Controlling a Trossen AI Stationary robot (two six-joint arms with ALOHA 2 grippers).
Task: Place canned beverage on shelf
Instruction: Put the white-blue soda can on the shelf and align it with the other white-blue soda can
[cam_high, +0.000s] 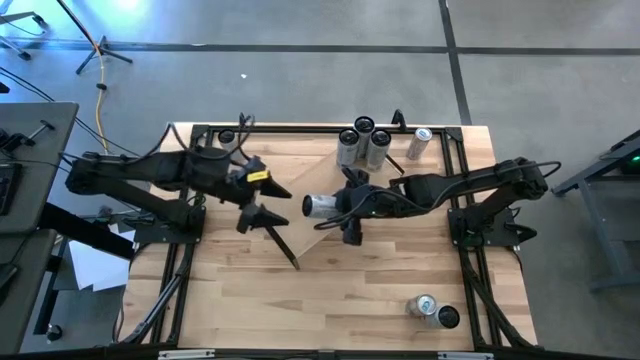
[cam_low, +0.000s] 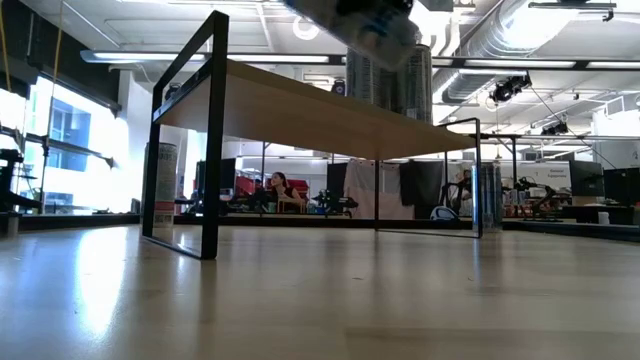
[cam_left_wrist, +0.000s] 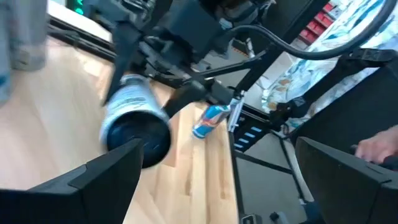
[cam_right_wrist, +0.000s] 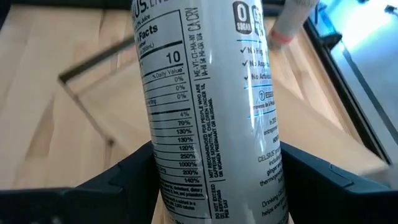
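We hold the can (cam_right_wrist: 211, 112) lying sideways in our right gripper (cam_high: 345, 205), clamped on it above the shelf (cam_high: 330, 235) near its front edge. Our left gripper (cam_high: 262, 203) hangs spread and empty beside the shelf. Next, we judge, comes uprighting the can and lowering it onto the board.

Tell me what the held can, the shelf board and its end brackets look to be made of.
The can in the right gripper looks like thin metal, probably aluminium, with a satin silver-white printed wrap; the nutrition text shows. The shelf board seems pale smooth wood or laminate, with an even tone and faint grain. Its bracket looks like thin black-painted metal bar with a matte finish.
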